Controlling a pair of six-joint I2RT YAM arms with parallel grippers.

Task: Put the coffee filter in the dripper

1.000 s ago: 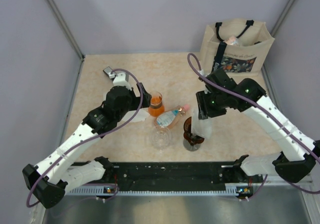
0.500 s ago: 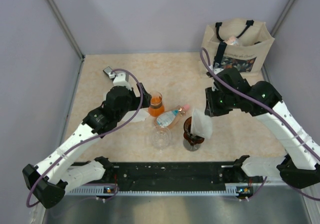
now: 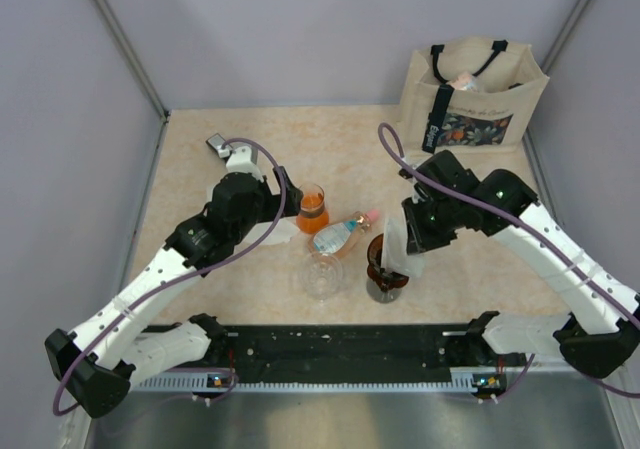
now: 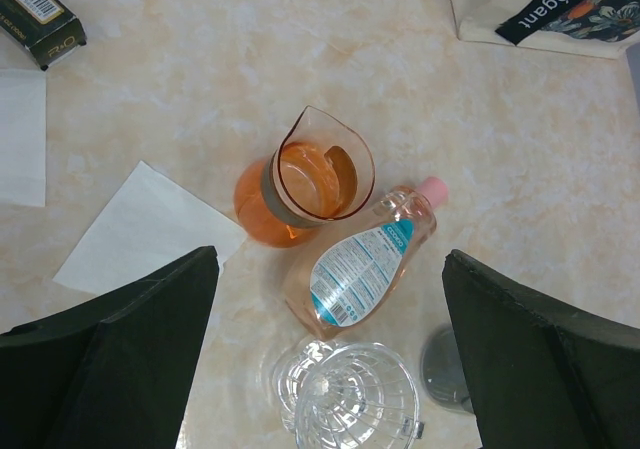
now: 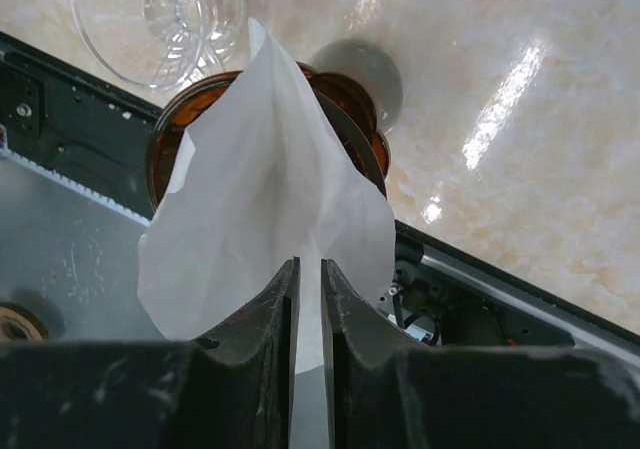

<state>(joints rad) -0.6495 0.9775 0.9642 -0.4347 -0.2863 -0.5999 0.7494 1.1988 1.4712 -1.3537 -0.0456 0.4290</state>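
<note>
Right tool point(image 5: 308, 269) pinching thin white paper coffee filter point(image 5: 265, 189) over dark amber cone dripper point(image 5: 168, 144), table point(image 3: 350, 139) near edge. Centre over rim, lower straight. Left tool point(image 4: 330, 257) spread.

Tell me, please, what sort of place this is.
Likely a robotics lab test cell: plain grey walls enclose a marble-patterned table, and two robot arms are mounted at its near edge.
</note>
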